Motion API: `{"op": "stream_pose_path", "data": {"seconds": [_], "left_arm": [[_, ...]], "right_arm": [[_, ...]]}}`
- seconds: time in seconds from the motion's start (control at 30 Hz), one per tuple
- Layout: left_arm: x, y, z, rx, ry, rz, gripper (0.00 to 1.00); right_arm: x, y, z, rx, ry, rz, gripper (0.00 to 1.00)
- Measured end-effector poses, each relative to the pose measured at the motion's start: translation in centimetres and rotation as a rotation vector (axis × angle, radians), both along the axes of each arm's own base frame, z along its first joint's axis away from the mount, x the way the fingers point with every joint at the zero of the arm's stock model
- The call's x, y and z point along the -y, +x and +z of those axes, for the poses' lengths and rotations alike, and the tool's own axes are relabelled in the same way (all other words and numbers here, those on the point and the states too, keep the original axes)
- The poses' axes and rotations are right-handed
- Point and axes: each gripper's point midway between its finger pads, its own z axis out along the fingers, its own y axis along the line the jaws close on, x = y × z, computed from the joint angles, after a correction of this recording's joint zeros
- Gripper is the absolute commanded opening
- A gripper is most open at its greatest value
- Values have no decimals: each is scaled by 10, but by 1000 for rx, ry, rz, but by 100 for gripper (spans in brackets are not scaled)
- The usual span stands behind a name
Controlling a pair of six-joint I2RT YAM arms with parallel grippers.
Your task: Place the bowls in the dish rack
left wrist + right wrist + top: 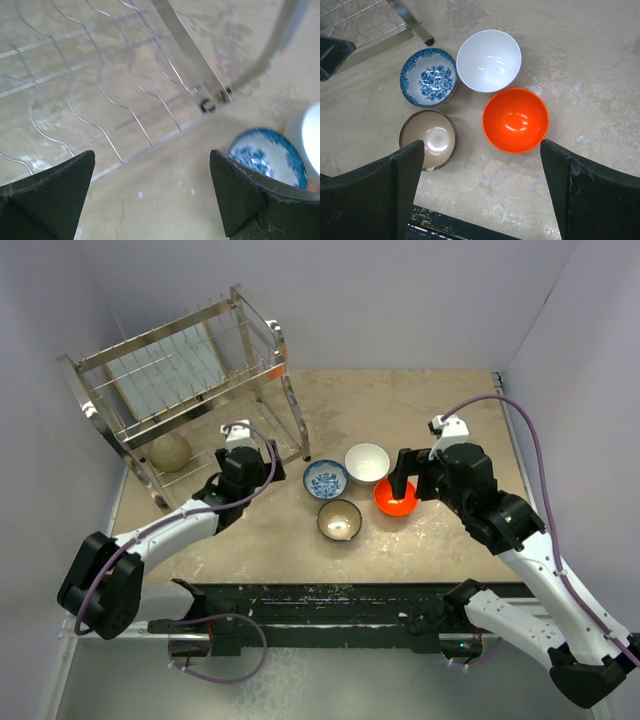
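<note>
Under the right gripper point(480, 144) sits an orange-red bowl point(515, 120).

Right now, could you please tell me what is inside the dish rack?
One beige bowl sits in the lower tier of the dish rack, seen through the wires. A pale tray lies in the upper tier; it covers part of the shelf beneath it, so anything there is hidden.

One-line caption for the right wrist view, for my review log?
Right gripper, jaws open, above four bowls: white bowl, orange bowl, blue-and-white bowl, brown bowl; dish rack corner at upper left.
</note>
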Motion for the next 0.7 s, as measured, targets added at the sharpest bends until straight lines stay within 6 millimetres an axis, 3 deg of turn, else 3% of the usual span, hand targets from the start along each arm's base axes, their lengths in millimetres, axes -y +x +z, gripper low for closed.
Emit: {"op": "stream_pose_path", "data": {"seconds": [0.2,0.33,0.47,0.57,0.7], "left_arm": [[41,-42,-11,-24,-13,-177,99],[90,-77,-10,-15,6,-357,99],[124,-105,-8,10,47,-506,99],[136,-113,-10,21,81,-567,99],[149,-108,-14,15,137,-605,98]], "right_arm": [[3,-4,-3,-18,-1,-11,99],[5,-6,0,-11,10,-24,99],[9,-8,3,-17,12,-47,99],[10,-9,8,-15,23,-53,99],[11,-9,21,5,45,-63,99]]}}
